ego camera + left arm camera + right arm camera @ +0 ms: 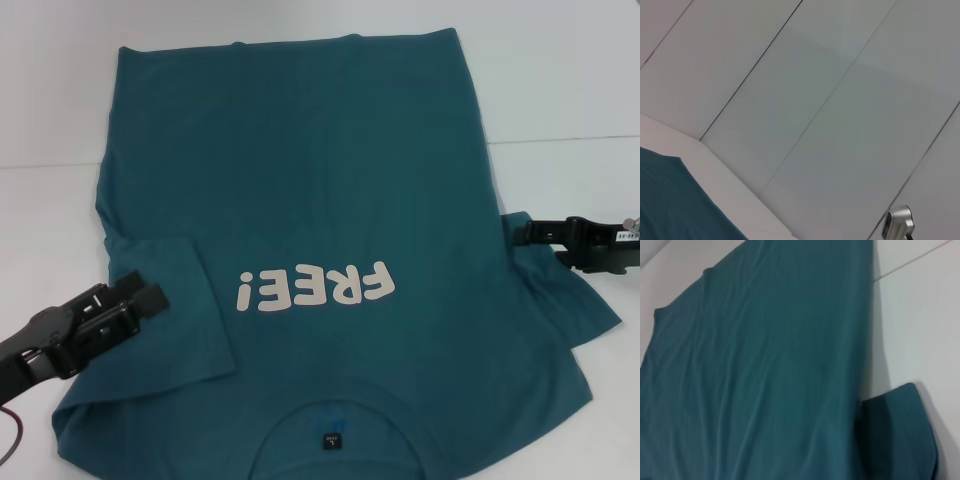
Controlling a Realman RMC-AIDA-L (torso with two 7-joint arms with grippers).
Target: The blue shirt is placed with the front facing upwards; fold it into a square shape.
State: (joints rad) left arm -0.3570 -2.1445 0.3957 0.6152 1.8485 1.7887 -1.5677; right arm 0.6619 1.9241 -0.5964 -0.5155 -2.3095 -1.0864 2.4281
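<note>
Nearest the camera, at six o'clock, a small black neck label (329, 440) is seen inside the collar of the blue shirt (300, 180), which is spread front-up on the white table (560, 80). White lettering "FREE!" (315, 287) is read upside down. The left sleeve is folded inward. At eight o'clock the left gripper (148, 297) is held over that sleeve, fingers wide apart. At three o'clock the right gripper (520, 235) is held at the right sleeve's edge; its finger state cannot be told.

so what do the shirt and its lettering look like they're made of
The shirt looks like soft matte knit cloth, probably cotton: it drapes in fine wrinkles with no sheen. The "FREE!" lettering looks like a flat, smooth off-white print or transfer lying on the cloth; which of the two cannot be told.
</note>
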